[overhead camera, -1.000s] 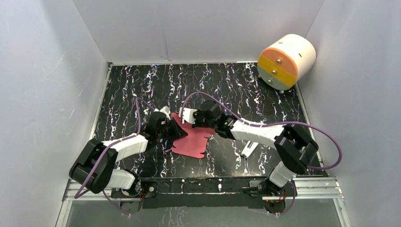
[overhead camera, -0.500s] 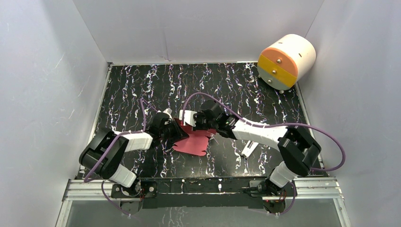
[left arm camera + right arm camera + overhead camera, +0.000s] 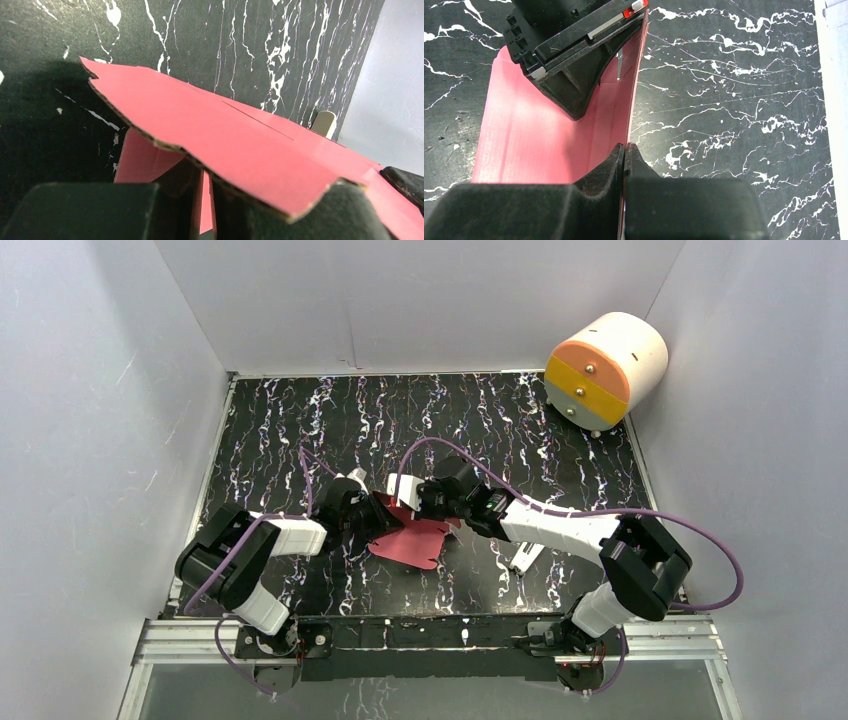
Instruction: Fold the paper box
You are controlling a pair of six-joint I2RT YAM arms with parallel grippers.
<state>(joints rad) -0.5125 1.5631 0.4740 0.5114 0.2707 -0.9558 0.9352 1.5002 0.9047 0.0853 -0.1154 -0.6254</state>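
Black marbled table (image 3: 300,420): the paper box (image 3: 415,542) lay at centre, partly raised, the left end effector (image 3: 204,196) pressing on its flat panel and the right end effector (image 3: 624,156) clamped on a flap; the far-right cylinder (image 3: 612,365) kept its contents hidden.

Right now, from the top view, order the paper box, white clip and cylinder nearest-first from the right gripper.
1. paper box, centre, pinched by the right gripper.
2. white clip, near right.
3. cylinder, far right corner.
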